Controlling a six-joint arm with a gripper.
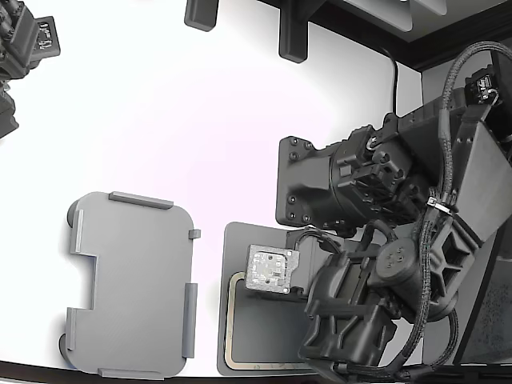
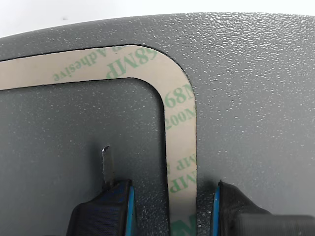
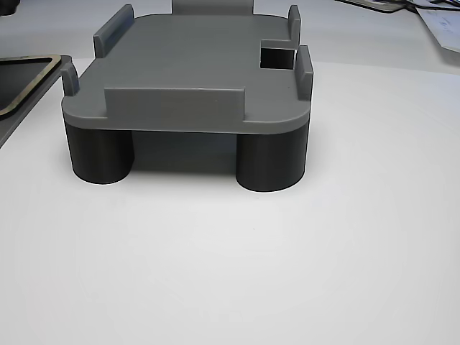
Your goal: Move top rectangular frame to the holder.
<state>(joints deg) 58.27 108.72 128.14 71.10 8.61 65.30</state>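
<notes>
The holder (image 1: 132,284) is left uncovered on the bench (image 1: 200,136), its flat top ringed by raised tabs. The frame (image 2: 179,128) is straddled by the fingers (image 2: 110,206), and the mat (image 1: 240,248) is largely overhung by the arm (image 1: 384,264).

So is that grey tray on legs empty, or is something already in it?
Empty. The holder shows only its bare grey top between the raised tabs; the rectangular frame lies flat on the dark mat.
</notes>
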